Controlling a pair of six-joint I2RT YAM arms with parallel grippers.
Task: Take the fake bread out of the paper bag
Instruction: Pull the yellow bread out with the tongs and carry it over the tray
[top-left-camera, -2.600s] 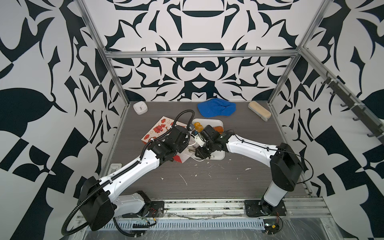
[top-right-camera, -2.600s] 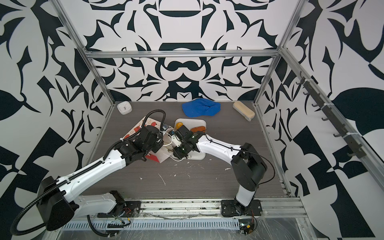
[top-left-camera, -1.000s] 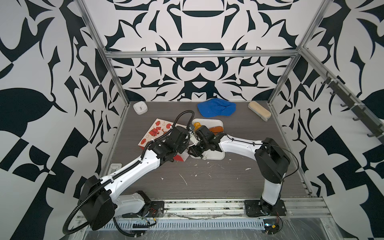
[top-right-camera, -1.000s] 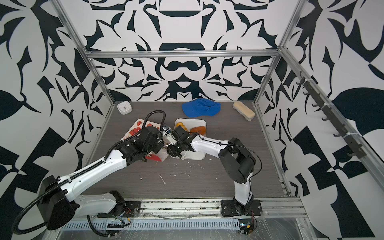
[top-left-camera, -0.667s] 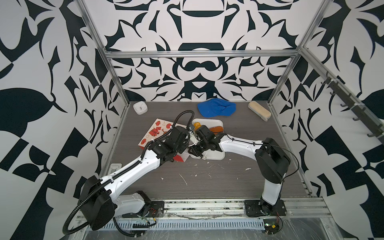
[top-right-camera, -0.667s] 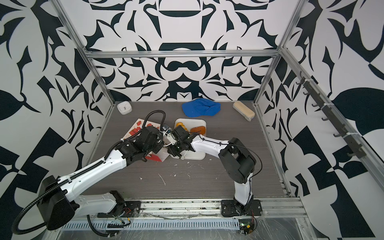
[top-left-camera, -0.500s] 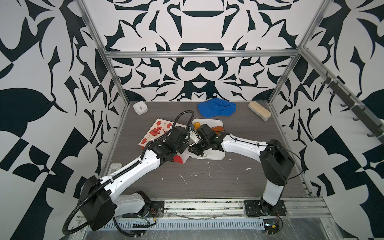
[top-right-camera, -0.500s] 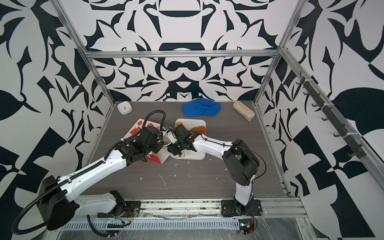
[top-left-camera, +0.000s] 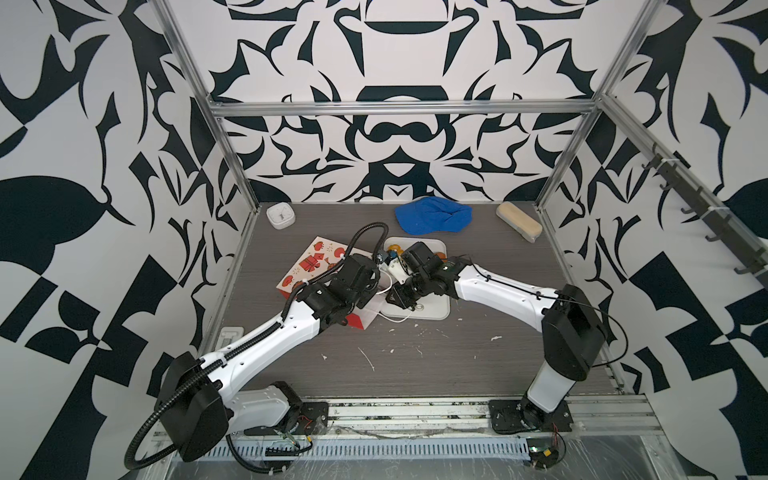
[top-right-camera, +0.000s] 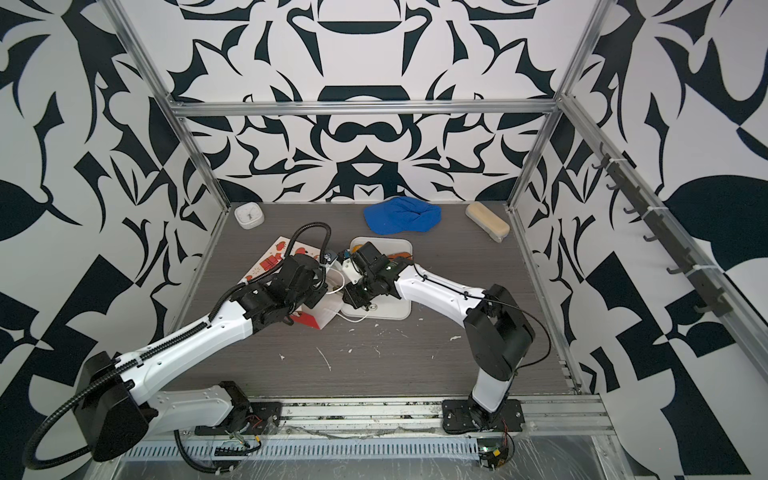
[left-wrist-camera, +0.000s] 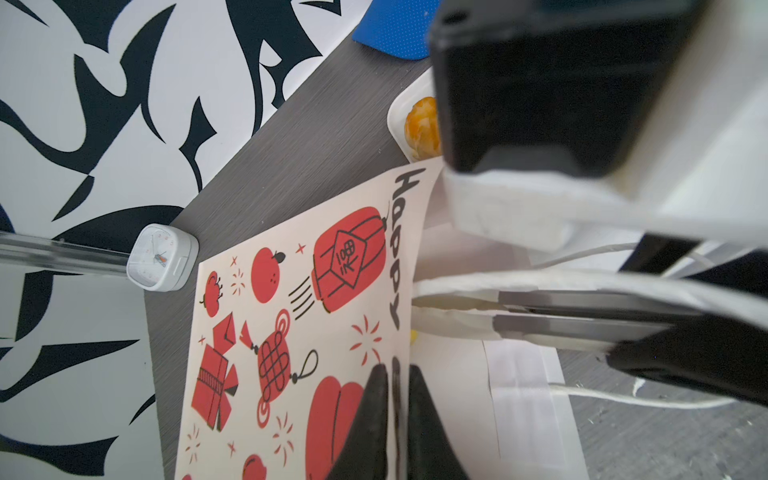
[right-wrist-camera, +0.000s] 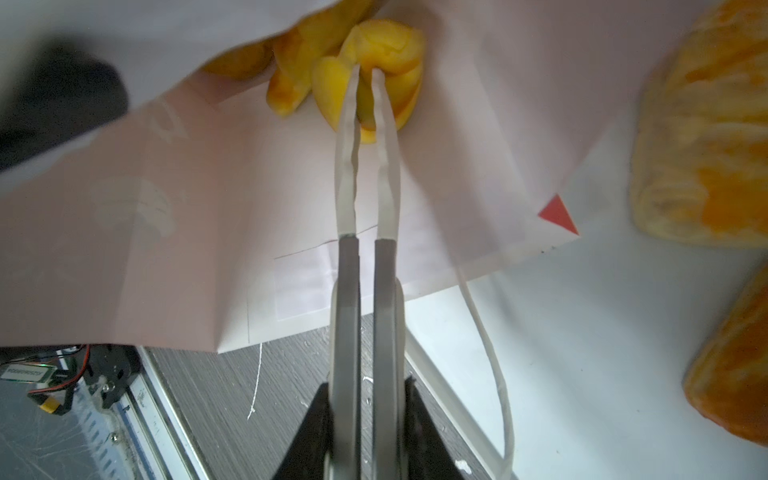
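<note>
red and white paper bag (top-left-camera: 313, 266) lies on its side on the grey table (top-left-camera: 415, 365), its open mouth resting on the edge of the white tray (top-left-camera: 436, 309). your left gripper (left-wrist-camera: 397, 374) is pinched tight on the top edge of the bag's mouth and holds it lifted. your right gripper (right-wrist-camera: 365, 72) reaches inside the mouth, its two thin fingers (right-wrist-camera: 388, 166) close together, nipping a yellow croissant (right-wrist-camera: 390, 45) that sits in the bag on the white lining. more yellow bread (right-wrist-camera: 241, 62) is tucked behind it, partly hidden. two orange pastries (right-wrist-camera: 706, 124) lie on the tray just beside the bag.
</note>
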